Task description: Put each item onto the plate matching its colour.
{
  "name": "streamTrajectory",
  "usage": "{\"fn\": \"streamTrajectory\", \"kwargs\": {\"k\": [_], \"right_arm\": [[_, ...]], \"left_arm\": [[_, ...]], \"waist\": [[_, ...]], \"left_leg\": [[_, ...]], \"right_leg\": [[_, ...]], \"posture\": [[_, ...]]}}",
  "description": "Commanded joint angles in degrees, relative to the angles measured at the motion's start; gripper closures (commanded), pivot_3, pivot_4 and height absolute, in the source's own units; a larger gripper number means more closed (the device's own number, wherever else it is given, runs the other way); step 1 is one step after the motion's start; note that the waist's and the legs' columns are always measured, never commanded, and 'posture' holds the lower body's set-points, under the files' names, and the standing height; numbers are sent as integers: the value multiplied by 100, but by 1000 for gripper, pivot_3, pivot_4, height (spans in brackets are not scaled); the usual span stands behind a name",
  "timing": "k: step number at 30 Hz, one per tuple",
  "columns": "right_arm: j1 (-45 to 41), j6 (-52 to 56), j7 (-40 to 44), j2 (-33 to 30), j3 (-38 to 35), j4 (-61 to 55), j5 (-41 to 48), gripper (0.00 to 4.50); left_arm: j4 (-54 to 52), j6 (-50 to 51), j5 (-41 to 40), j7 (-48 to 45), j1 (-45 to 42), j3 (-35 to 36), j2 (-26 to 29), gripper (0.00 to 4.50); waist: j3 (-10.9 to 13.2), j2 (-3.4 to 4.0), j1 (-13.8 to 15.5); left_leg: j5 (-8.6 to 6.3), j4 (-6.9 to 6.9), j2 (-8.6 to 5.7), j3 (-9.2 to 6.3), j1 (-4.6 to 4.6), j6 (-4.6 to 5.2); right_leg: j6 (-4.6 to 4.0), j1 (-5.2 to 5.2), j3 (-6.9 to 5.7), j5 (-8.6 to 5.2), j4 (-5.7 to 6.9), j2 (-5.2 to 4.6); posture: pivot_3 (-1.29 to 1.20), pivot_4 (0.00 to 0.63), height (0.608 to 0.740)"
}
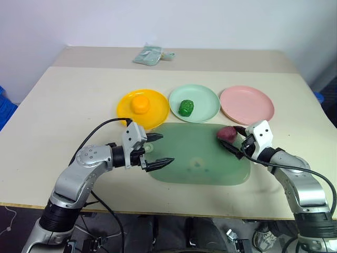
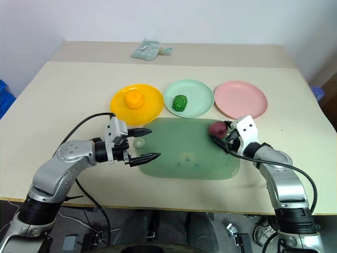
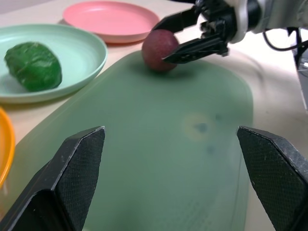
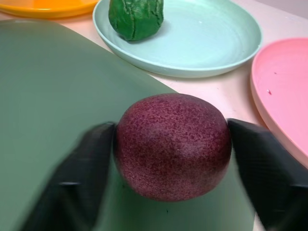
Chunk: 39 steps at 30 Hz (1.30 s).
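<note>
Our right gripper [image 4: 171,144] has its two black fingers [image 4: 84,159] pressed against either side of the red-purple fruit [image 4: 172,144], so we are grasping it, low in the right wrist view. The fruit sits at the upper right corner of the translucent green tray [image 1: 200,158], likely because it is the last item waiting to be sorted. Just above it in the head view, at the right, the pink plate [image 1: 247,104] lies bare, and we judge that is where it belongs. Our left gripper [image 1: 156,151] hangs with fingers spread wide and holding nothing over the tray's left edge, probably pulled aside to leave room. Further up, the orange fruit [image 1: 139,103] rests on the yellow plate [image 1: 158,113] and the green ball [image 1: 186,107] on the mint plate [image 1: 208,100].
</note>
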Motion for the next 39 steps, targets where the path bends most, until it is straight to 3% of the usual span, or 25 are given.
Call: {"fn": "streamTrajectory", "kwargs": {"k": [1, 5, 14, 18, 19, 27, 31, 35, 39], "right_arm": [[-216, -174, -157, 37, -89, -224, -78, 2084], [-835, -220, -708, 186, -266, 158, -235, 2084], [-2625, -568, -1843, 365, -160, 3002, -1054, 2084], [-2880, -968, -1938, 387, -228, 3431, -1075, 201], [-2871, -1082, -1949, 383, -216, 3406, -1093, 85], [-1933, -1721, -1075, -108, -618, 2548, -663, 85], [-1006, -1728, -120, -485, -965, 1800, -63, 85], [-26, -1137, 810, -778, -1297, 964, 710, 85], [317, -903, 1146, -952, -1331, 746, 891, 85]], "left_arm": [[-185, -21, -24, 126, 23, -24, -27, 0], [-170, -49, -4, 200, 40, -42, -16, 0], [-349, -117, 36, 513, 185, -67, -94, 0], [-454, -123, 56, 692, 270, -43, -147, 0], [-458, -138, 59, 744, 289, -14, -165, 0], [142, -675, 469, 1638, 66, 582, -462, 0], [760, -1076, 731, 2039, 110, 1221, -335, 0], [1096, -1402, 711, 1861, 638, 1858, 6, 0], [1115, -1534, 659, 1652, 1141, 2094, 227, 0]], "waist": [[0, 0, -11], [1, 1, -47], [1, 1, -31], [1, 2, -38], [1, 2, -42], [1, 3, 7], [1, 3, -13], [0, 5, -62], [0, 5, -103]], "left_leg": [[-1, 0, 0, 0, 0, 1], [0, -1, 3, 1, 1, 0], [15, -1, 1, 6, 0, -26], [16, -3, 1, 6, -1, -27], [16, -3, 1, 6, -1, -27], [15, -3, 1, 6, -1, -25], [12, -6, 3, 6, -1, -20], [-6, -7, 6, 11, 3, 11], [-8, -12, 11, 10, 6, 15]], "right_leg": [[0, 0, 0, 0, 0, 1], [0, -3, 1, 0, 2, 4], [0, -3, 3, 0, 0, 3], [0, -5, 4, 0, 1, 3], [0, -4, 4, 0, 0, 3], [1, -1, 4, 1, -1, 4], [1, -3, 4, 0, -2, 5], [1, -2, 8, 1, -1, 5], [0, 0, 8, 0, -5, 2]], "posture": [[0, 150, 740], [0, 150, 740], [0, 150, 740], [0, 150, 740], [0, 150, 740], [0, 150, 740], [0, 150, 740], [0, 150, 740], [0, 150, 740]]}}
